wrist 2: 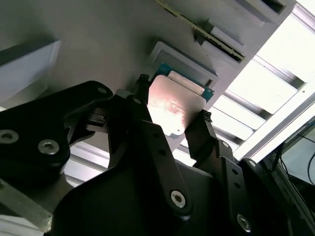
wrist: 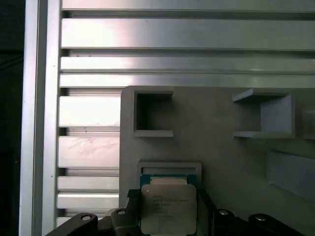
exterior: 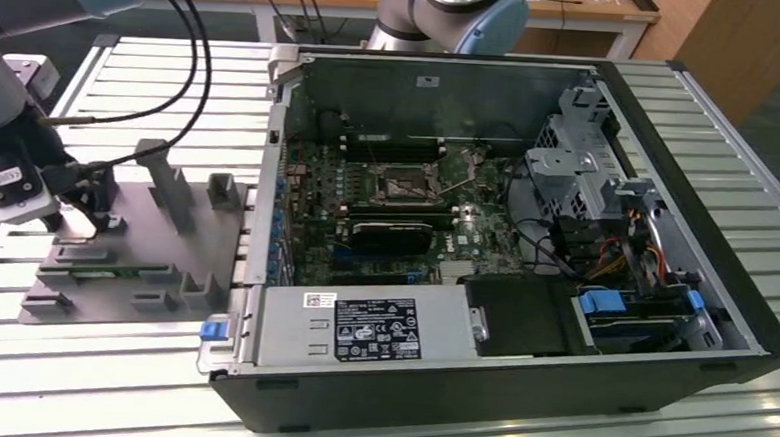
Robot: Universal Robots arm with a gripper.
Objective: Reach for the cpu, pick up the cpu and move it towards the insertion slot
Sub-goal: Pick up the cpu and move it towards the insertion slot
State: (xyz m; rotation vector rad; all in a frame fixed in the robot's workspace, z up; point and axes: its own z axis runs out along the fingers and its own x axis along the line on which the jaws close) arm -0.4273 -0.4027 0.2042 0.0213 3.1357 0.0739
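At the fixture plate's (exterior: 136, 237) far end on the exterior view's left, the gripper (exterior: 80, 220) stands low over the plate. In both wrist views its fingers (wrist 2: 139, 101) lie against two opposite edges of the cpu (wrist: 169, 209), clamped on it as far as I can judge. The cpu sits at, or just above, a raised pocket (wrist: 170, 164) on that end of the plate. Whether it has come clear of the pocket I cannot tell.

I judge the chip to be light, thin and stiff. Its smooth metal top looks slippery and its underside is probably delicate, so the bare side edges are the place to hold it.

Well to the exterior view's right of the plate, inside the open computer case (exterior: 488, 394), lies the insertion slot (exterior: 399, 184). The cpu's underside and the contact between the fingertips and its rim are hidden.
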